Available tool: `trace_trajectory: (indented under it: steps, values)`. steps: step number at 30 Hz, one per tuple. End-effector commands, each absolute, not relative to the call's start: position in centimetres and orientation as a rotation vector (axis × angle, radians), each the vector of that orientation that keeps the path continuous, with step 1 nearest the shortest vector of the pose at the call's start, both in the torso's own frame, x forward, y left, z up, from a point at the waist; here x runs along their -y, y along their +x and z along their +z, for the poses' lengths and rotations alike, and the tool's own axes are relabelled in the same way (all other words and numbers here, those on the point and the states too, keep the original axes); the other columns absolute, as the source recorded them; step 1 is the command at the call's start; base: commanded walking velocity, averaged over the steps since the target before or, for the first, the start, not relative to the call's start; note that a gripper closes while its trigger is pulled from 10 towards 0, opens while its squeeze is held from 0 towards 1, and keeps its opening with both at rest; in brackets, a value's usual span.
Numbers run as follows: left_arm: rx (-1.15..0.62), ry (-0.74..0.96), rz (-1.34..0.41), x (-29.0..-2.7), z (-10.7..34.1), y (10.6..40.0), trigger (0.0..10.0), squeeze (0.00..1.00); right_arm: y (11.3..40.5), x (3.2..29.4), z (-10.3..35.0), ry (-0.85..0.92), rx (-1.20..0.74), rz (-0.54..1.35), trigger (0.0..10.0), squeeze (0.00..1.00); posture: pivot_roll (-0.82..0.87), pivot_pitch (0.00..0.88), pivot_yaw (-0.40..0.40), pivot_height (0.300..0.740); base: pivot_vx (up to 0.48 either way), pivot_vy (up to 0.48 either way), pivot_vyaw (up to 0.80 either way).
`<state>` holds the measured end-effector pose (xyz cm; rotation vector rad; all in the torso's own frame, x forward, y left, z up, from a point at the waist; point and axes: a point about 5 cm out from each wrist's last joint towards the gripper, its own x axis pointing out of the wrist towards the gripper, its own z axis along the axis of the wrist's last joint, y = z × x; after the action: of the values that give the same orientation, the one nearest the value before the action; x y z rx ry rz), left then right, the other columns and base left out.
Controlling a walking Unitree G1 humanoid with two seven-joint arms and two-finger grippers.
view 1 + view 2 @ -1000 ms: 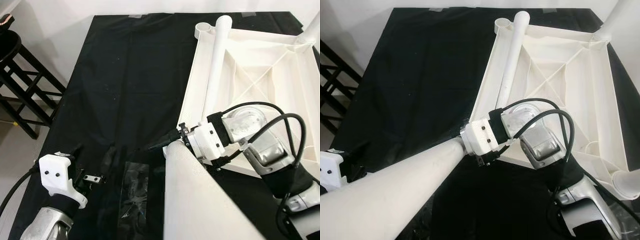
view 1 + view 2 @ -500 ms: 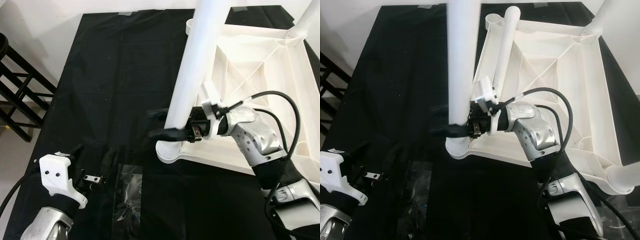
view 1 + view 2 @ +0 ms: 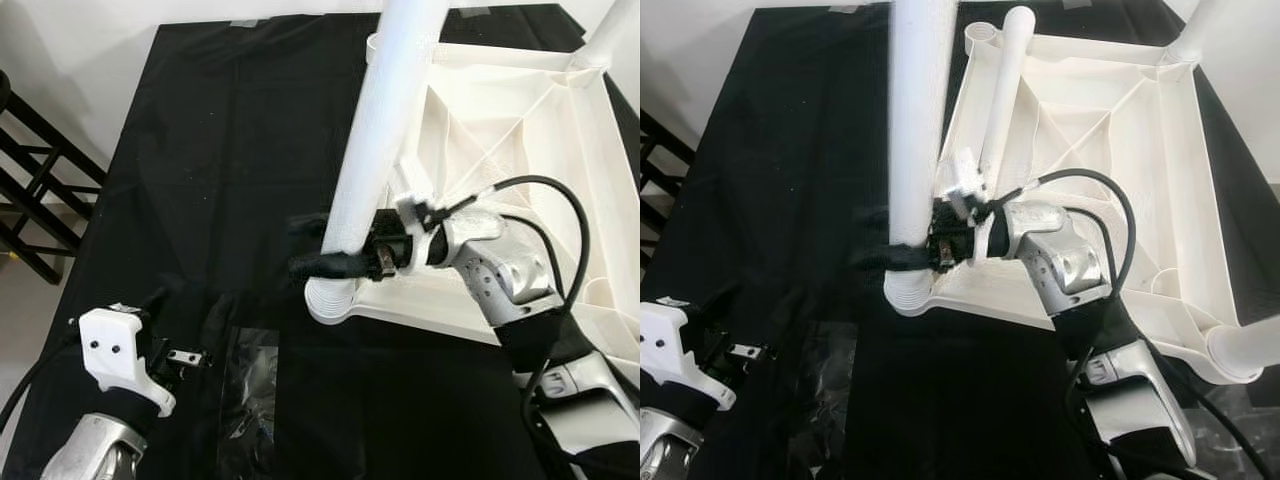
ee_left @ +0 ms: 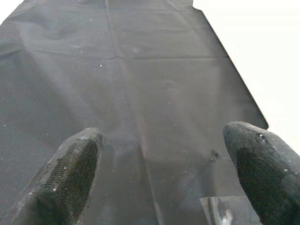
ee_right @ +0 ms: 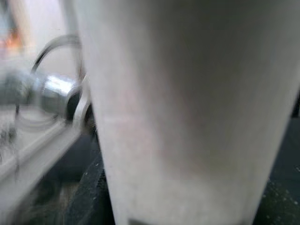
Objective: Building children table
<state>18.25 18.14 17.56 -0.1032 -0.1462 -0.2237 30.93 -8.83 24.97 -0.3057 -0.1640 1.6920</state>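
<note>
On the black cloth [image 3: 230,130], left eye view: upturned white tabletop [image 3: 520,120] lay ribs-up on the robot's right side. Right gripper [image 3: 330,245] was clamped on the white table leg [image 3: 375,150] near its threaded lower end; the leg stood close to upright, base at the tabletop's near-left corner. Whether it was seated in the socket, can't tell. A second leg [image 3: 605,45] stood at the far-right corner. Left gripper [image 3: 180,358] hung low at near left over the cloth, holding nothing. Clear plastic bag [image 3: 250,385] lay just beside it. Black wooden stool [image 3: 35,190] stood off the left edge.

Right eye view: same grip, fingers wrapped round the leg just above the ribbed end. A loose leg [image 3: 1002,90] lay across the tabletop's left side, tip near the far-left socket [image 3: 980,38]. Another leg [image 3: 1245,350] stood at the near-right corner.

Left wrist view: fingertips [image 4: 70,173] wide apart, bare cloth between.

Right wrist view: blurred, leg surface very close.
</note>
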Motion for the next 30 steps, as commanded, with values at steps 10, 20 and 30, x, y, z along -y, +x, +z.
trace_trajectory:
  steps: [10, 20, 30]
  values:
    - [0.123, -0.113, -0.214, -18.3, 17.2, 17.9, 10.0, 0.00, 30.9, 9.6, 20.0, -0.323, -0.207, 1.856, 10.0, 0.00, 0.04, 0.321, 0.030, 0.740, 0.000, 0.000, 0.00]
    - [0.121, -0.110, -0.214, -18.4, 17.3, 17.7, 10.0, 0.00, 30.7, 9.4, 20.2, -0.101, -0.254, 1.966, 10.0, 0.00, 0.06, 0.332, 0.035, 0.740, 0.000, 0.000, 0.00]
    - [0.111, -0.107, -0.215, -18.5, 17.5, 17.2, 10.0, 0.00, 27.6, 9.9, 18.4, -0.421, -0.380, 2.160, 10.0, 0.00, 0.07, 0.347, 0.042, 0.740, 0.000, 0.000, 0.00]
